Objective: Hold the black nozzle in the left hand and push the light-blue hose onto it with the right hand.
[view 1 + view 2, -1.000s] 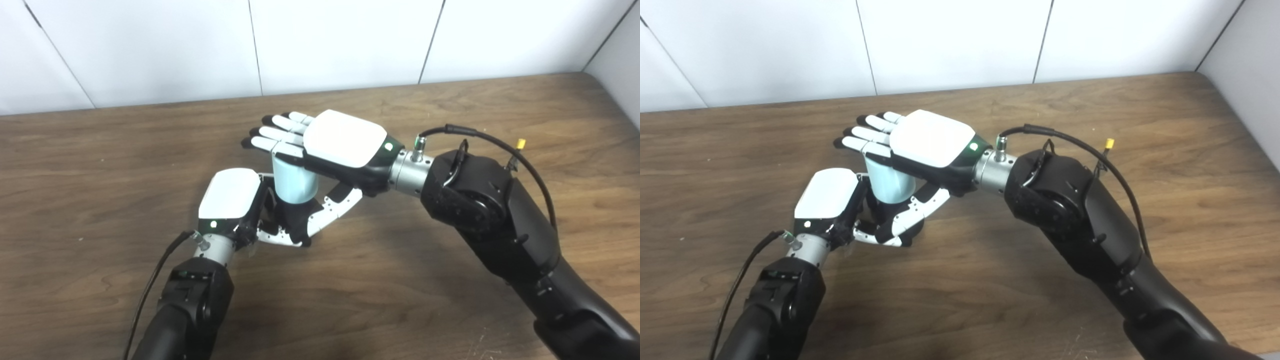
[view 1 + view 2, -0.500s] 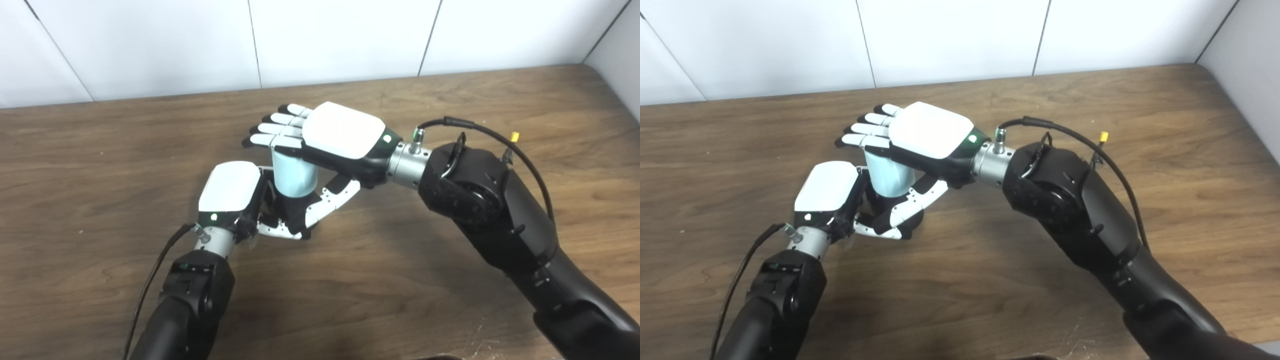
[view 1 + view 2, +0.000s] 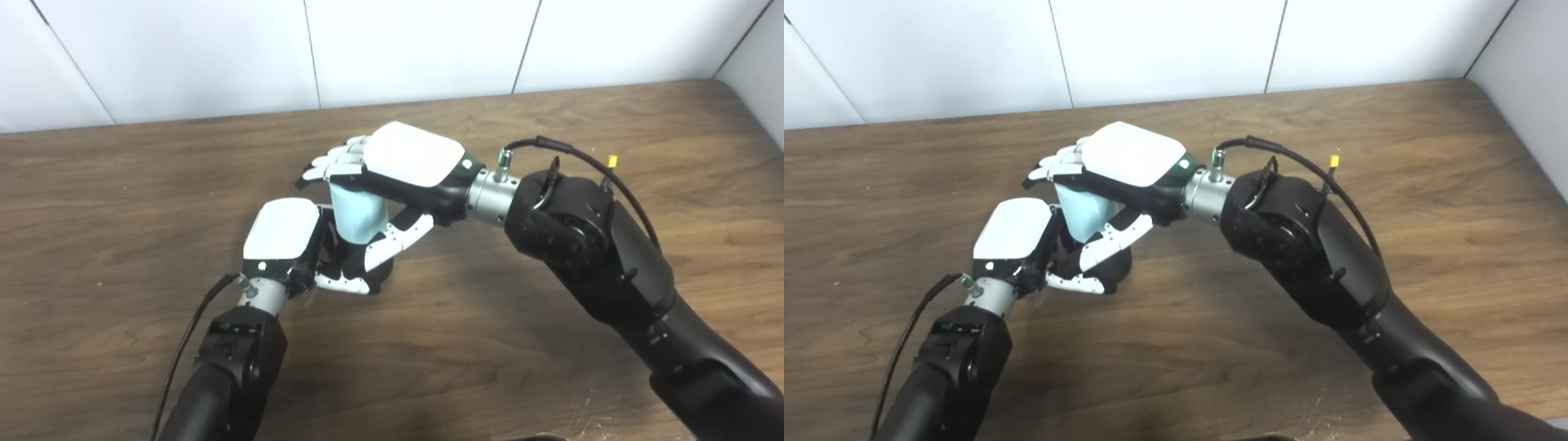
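Near the middle of the table [image 3: 551, 380] we see one light-blue hose [image 3: 358, 214] standing upright on one black nozzle [image 3: 355, 260]. Our left hand [image 3: 294, 245] has its fingers wrapped around the nozzle. Our right hand [image 3: 392, 168] covers the hose top, fingers curling down over it and thumb against its right side. Two arms cross brown wood; white wall panels [image 3: 416, 49] stand behind.

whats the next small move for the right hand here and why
Probably keep pressing the light-blue hose straight down with the right hand. The palm lies on the hose's top end, fingers curling over its far side. The left hand grips the black nozzle just below, and the hose's lower end meets it there. How far it has seated is hidden by the fingers.
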